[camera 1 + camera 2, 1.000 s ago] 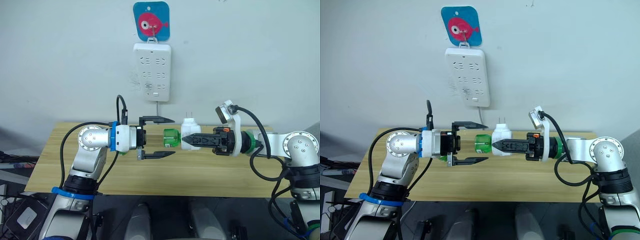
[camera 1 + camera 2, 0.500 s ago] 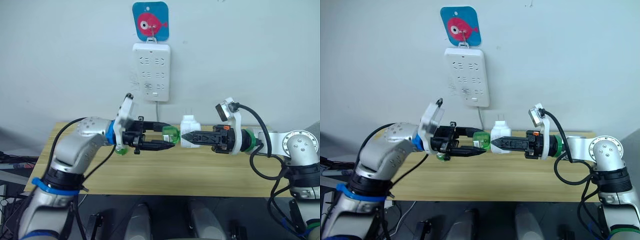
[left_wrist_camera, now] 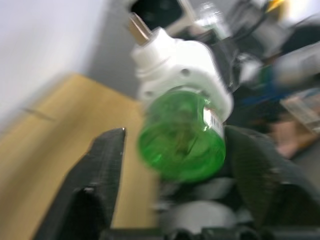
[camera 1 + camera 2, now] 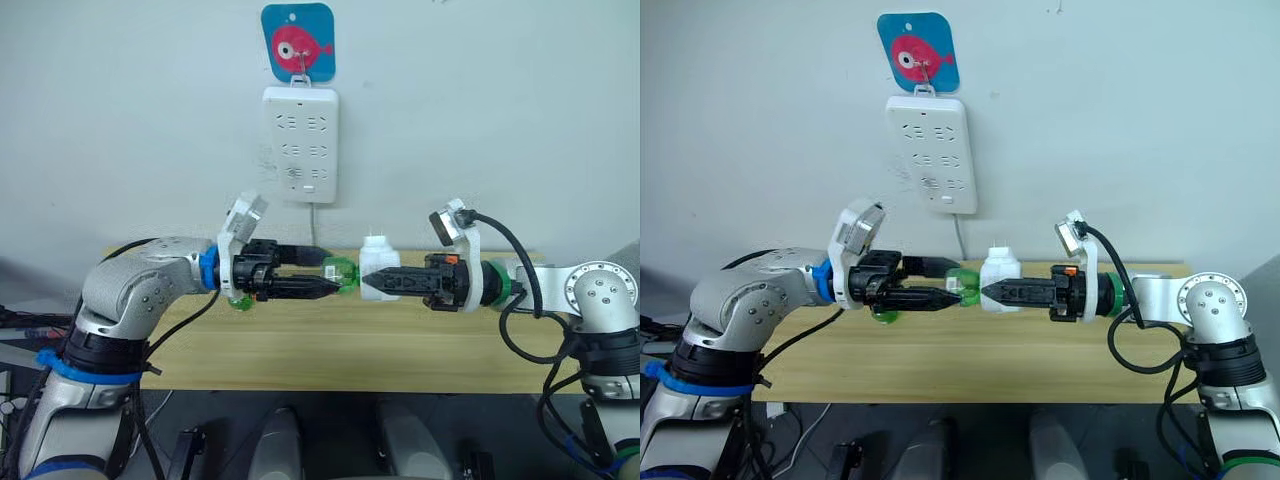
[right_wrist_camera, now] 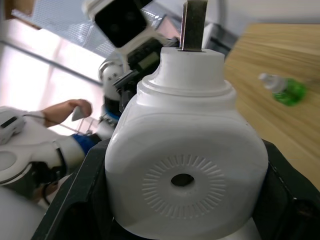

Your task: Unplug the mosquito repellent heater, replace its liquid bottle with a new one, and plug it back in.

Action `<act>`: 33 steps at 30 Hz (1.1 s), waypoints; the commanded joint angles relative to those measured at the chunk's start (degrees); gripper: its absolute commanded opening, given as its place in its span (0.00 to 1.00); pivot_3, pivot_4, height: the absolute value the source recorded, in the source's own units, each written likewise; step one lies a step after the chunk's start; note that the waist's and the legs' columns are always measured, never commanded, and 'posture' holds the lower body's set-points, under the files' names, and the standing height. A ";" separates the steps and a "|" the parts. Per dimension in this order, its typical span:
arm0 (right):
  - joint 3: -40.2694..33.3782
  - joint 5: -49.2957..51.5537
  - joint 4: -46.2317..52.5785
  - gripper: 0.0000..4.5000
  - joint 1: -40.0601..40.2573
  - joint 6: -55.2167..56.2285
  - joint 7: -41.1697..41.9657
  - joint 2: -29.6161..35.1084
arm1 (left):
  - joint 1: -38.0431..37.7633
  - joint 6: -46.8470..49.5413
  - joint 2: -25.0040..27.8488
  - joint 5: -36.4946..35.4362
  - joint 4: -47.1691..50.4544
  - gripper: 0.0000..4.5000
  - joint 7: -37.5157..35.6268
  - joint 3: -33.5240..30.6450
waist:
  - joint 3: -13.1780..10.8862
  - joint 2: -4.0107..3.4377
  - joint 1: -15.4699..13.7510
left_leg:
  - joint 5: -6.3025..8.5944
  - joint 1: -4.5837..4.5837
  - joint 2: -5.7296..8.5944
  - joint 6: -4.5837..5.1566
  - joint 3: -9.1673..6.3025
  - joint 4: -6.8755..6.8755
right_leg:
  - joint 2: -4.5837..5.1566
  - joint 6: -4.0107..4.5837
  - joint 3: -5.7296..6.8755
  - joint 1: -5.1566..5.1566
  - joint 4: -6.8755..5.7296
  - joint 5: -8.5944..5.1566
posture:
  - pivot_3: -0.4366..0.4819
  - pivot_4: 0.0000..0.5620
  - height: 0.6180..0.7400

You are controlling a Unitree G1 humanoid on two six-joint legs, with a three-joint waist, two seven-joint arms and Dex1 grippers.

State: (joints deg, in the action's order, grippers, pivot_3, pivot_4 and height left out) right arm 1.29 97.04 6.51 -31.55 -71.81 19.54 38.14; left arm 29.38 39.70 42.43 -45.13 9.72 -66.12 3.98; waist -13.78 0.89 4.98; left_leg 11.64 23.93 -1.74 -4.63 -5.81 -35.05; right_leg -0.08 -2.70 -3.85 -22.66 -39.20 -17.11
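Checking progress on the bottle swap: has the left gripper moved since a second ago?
Yes. The left gripper has turned about its own axis, and its fingers now sit around the green bottle. Judged against the power strip, the heater has barely moved.

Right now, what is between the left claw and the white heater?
The green bottle, joined to the heater held by the right claw. The left claw reaches it, as the left eye view shows.

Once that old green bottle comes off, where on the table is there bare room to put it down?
Most of the wooden table is bare: the front strip below both arms and the right end. Beside the left gripper a spare green bottle lies, so that spot is crowded.
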 commanded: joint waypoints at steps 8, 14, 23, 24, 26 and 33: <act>-1.49 1.05 1.12 0.67 -0.47 -0.56 1.23 -0.48 | -7.06 -47.42 -6.93 20.78 0.13 1.00 -6.49 -1.22 | -0.01 0.01 -0.43 | 0.00 0.06 0.05 0.00 0.11 0.01 | 0.07 0.01 -0.08 -0.02 0.11 0.01 | 0.38 0.40 0.97; -1.44 0.70 0.84 0.67 -0.82 -0.56 1.39 -0.96 | -8.00 -58.59 -10.59 23.50 -1.84 1.00 -6.63 0.23 | -0.01 0.01 -0.39 | 0.01 0.08 0.06 0.01 0.10 -0.02 | 0.08 -0.02 -0.08 -0.01 0.11 0.03 | 0.38 0.39 0.97; -1.49 1.00 1.07 0.67 -0.76 -0.45 1.10 -1.27 | -6.35 -61.98 -11.62 24.75 -6.62 1.00 -6.24 1.64 | -0.01 0.01 -0.20 | 0.01 0.07 0.05 0.01 0.09 -0.03 | 0.06 -0.02 -0.07 -0.01 0.08 0.03 | 0.37 0.39 0.97; -1.50 1.04 1.14 0.67 -0.70 -0.43 1.06 -1.30 | -6.00 -62.37 -11.94 24.54 -6.63 0.96 -6.06 1.61 | -0.01 0.01 -0.20 | 0.01 0.07 0.05 0.01 0.08 -0.03 | 0.06 -0.02 -0.06 -0.01 0.08 0.03 | 0.37 0.39 0.97; -1.54 1.12 1.21 0.67 -0.62 -0.45 1.04 -1.28 | -5.61 -62.56 -12.27 24.14 -6.42 0.86 -5.82 1.56 | -0.01 0.01 -0.20 | 0.01 0.08 0.05 0.01 0.07 -0.03 | 0.06 -0.02 -0.06 -0.01 0.08 0.03 | 0.37 0.39 0.97; -1.49 1.18 1.58 0.67 -0.42 -0.46 0.91 -1.24 | -6.05 -61.33 -11.59 23.38 -4.86 0.50 -6.57 1.80 | -0.01 0.01 -0.11 | 0.01 0.06 0.04 0.01 0.06 -0.02 | 0.04 -0.02 -0.05 -0.01 0.07 0.03 | 0.37 0.39 0.97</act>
State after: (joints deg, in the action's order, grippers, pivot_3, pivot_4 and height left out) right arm 1.23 96.87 6.41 -31.51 -72.39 19.78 37.02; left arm 23.34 -21.62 30.21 -20.25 2.36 -72.70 5.94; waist -13.78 0.90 4.87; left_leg 11.65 23.99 -1.70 -4.62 -5.75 -35.08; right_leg -0.04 -2.72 -3.90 -22.66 -39.13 -17.08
